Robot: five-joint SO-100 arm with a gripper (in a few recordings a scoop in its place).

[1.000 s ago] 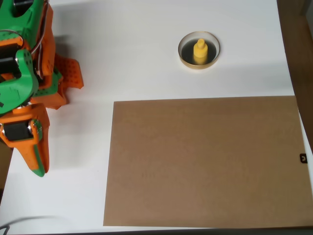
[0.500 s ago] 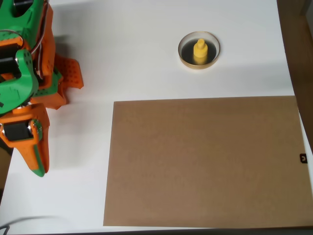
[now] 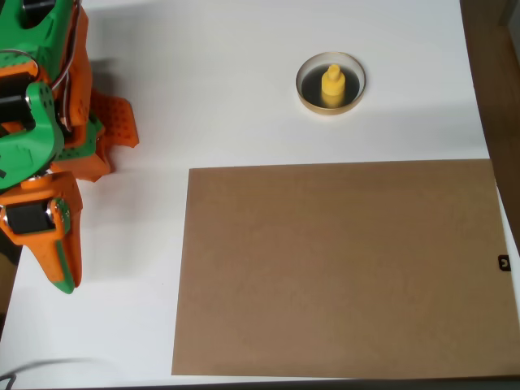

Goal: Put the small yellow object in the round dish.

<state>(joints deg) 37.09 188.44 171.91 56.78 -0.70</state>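
The small yellow object (image 3: 331, 84) stands upright inside the round dish (image 3: 307, 99), on its dark floor, in the upper middle of the overhead view. The dish has a tan rim and rests on the white table. My orange and green gripper (image 3: 65, 281) lies far away at the left edge, pointing down the picture. Its two fingers lie together, shut on nothing. The folded arm (image 3: 36, 122) rises above it toward the top left corner.
A large brown cardboard sheet (image 3: 341, 268) lies flat over the lower right of the white table (image 3: 211, 89). The table's right edge meets a dark brown floor (image 3: 497, 81). A small black tag (image 3: 504, 262) sits at the sheet's right edge.
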